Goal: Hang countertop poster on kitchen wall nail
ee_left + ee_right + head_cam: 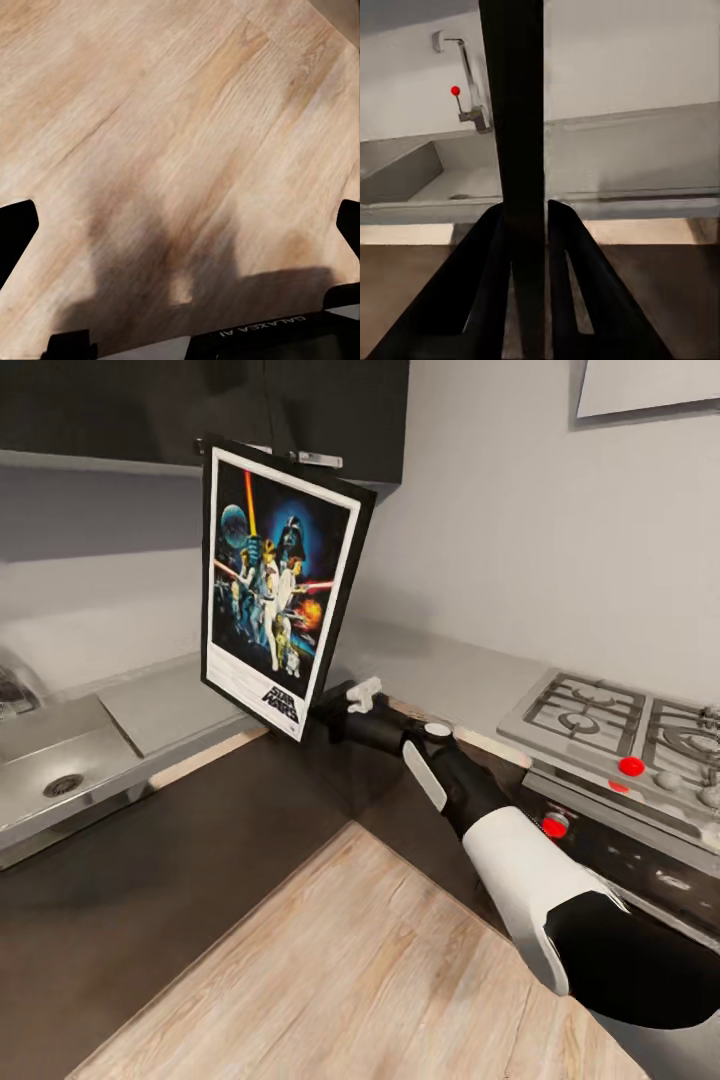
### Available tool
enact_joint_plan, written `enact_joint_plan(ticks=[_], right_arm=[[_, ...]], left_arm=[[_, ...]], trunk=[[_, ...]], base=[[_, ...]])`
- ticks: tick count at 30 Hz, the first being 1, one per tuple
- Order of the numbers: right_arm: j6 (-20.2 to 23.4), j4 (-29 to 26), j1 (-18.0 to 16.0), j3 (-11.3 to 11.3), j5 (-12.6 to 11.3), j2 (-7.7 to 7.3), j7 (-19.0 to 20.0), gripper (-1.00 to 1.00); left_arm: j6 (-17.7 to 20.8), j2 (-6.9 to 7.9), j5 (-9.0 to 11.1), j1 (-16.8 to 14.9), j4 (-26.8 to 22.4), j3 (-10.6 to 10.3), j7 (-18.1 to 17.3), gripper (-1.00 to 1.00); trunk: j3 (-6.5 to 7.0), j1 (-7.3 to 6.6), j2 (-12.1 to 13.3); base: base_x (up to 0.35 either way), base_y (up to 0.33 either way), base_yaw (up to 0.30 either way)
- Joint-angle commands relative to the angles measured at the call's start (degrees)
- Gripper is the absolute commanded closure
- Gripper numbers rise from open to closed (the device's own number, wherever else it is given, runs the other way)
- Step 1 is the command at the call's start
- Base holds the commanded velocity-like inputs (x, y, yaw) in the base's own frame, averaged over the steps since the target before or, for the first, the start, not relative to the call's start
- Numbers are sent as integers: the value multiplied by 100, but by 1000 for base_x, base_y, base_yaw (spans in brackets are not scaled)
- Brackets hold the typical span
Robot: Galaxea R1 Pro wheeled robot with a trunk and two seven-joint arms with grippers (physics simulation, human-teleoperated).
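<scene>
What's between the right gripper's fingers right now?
The poster, edge-on. In the right wrist view its black edge runs up through the right gripper, both fingers pressed against it. The head view shows it lifted off the kitchen countertop.

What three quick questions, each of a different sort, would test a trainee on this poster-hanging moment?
1. True or false: the poster lies flat on the kitchen countertop.
2. Which claw holds the poster? A) left B) right C) neither
3. Fill in: in the head view, the steel fixture to the right of the right arm is a ____.

Key:
1. False. It is lifted clear of the countertop, tilted, gripped at its lower corner.
2. B. The right claw is shut on the poster's edge; the left wrist view looks down at the wood floor.
3. Hob, with red knobs.
</scene>
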Motion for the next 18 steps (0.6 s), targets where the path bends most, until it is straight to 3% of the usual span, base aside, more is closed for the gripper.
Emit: enact_joint_plan(ticks=[1, 4, 7, 8, 12, 14, 18], right_arm=[[67, -255, 150, 3, -63, -38, 141, 100], [331, -987, 602, -3, -60, -221, 379, 100], [784, -2310, 1405, 0, -62, -734, 551, 100], [807, -2448, 1499, 1, -63, -790, 570, 100], [868, -2951, 1985, -7, -62, -1018, 693, 100], [875, -3087, 2249, -18, -60, -1164, 885, 100], [859, -3156, 2460, -23, -63, -1421, 1143, 100]], left_arm=[[-4, 1, 6, 2, -10, 28, -40, -100], [-5, 38, 15, 2, -9, 52, -144, -100], [-5, 156, 51, 2, -11, 144, -453, -100], [-7, 167, 54, 2, -12, 190, -477, -100], [-12, 200, 63, 2, -16, 620, -857, -100], [-8, 249, 54, 2, -13, 1013, -1404, -100], [-11, 359, 47, 2, -16, 1504, -1969, -100]], trunk=[[-4, -3, -3], [-4, -3, -3], [-4, -3, -3], [-4, -3, -3], [-4, -3, -3], [-4, -3, -3], [-4, -3, -3]], base=[[-336, 0, 0], [-336, 0, 0], [-264, 0, 0], [-155, 0, 0], [-68, 0, 0], [-21, 0, 0], [-10, 0, 0]])
